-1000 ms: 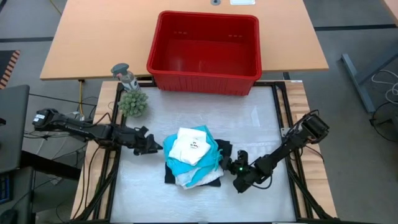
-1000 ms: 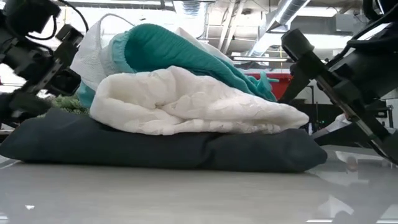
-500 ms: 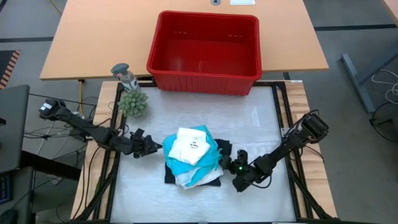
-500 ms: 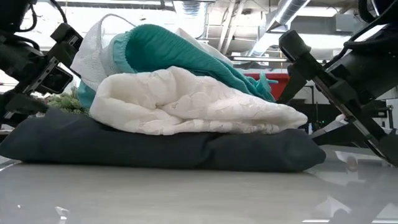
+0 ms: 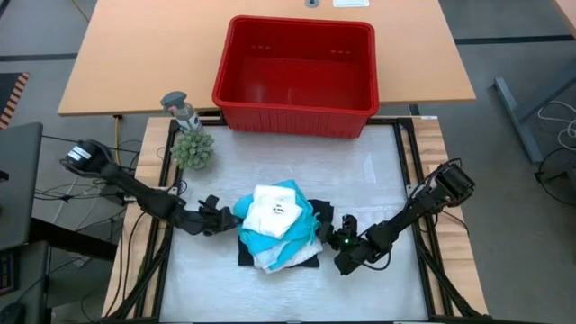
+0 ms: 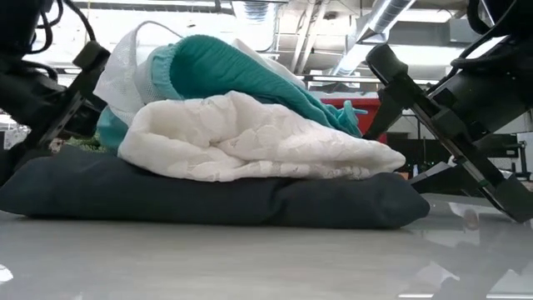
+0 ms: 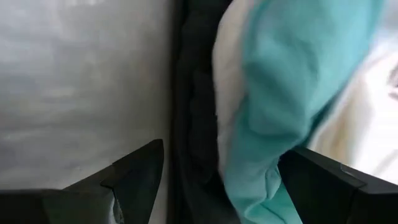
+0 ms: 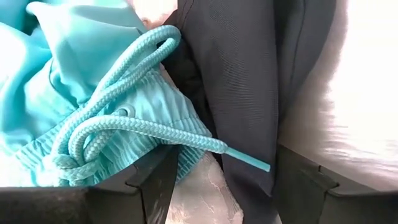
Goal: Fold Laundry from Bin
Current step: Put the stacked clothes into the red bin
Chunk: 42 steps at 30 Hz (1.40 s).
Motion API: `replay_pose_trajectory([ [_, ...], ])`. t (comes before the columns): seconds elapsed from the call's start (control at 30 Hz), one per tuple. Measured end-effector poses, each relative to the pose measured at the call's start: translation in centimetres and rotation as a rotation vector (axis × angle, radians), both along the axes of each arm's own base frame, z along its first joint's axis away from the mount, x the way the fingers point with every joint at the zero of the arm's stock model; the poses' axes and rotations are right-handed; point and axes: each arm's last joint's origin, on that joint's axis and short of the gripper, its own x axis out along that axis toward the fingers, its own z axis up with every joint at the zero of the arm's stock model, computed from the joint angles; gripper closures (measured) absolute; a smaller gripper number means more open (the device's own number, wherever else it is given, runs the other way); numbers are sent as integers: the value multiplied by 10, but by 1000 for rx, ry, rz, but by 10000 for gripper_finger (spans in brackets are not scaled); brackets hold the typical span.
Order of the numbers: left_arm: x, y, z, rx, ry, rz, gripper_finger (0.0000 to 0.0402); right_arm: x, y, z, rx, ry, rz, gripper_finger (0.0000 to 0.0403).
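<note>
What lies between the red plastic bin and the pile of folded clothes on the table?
Nothing: in the high view the pale table top between the red bin and the clothes pile is bare.

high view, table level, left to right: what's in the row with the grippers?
left gripper, open at the pile's left edge → pile of laundry, white on teal on black → right gripper, open at the pile's right edge.

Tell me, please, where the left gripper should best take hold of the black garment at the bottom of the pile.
Probably at its left edge, coming in low from the left: the black garment lies flat under the others, and the open left gripper already faces that exposed edge.
</note>
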Motion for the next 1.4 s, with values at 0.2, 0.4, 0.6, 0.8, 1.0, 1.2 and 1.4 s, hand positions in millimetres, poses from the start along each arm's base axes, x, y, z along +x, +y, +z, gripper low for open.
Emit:
replay_pose_trajectory([
  [0.2, 9, -7, -14, -3, -5, -22, 106, 0, 0, 0, 1, -4, 1, 147],
  [0.4, 15, -9, -13, 4, -7, -33, 106, 6, -5, 1, 4, -12, 9, 147],
  [0.6, 18, -5, -13, -9, 1, -18, 106, 36, -26, 11, -40, 30, 142, 147],
  [0.8, 20, -1, -13, -3, 7, -30, 116, 59, -49, 22, -56, 62, 205, 165],
  [1.0, 23, -2, -12, 48, 15, -23, 204, 65, -54, 24, -82, 82, 254, 265],
  [1.2, 26, -1, -11, 126, 44, -15, 316, 67, -57, 26, -95, 67, 257, 340],
  [1.4, 28, -1, -8, 151, 11, -5, 341, 75, -61, 33, -137, 3, 311, 340],
])
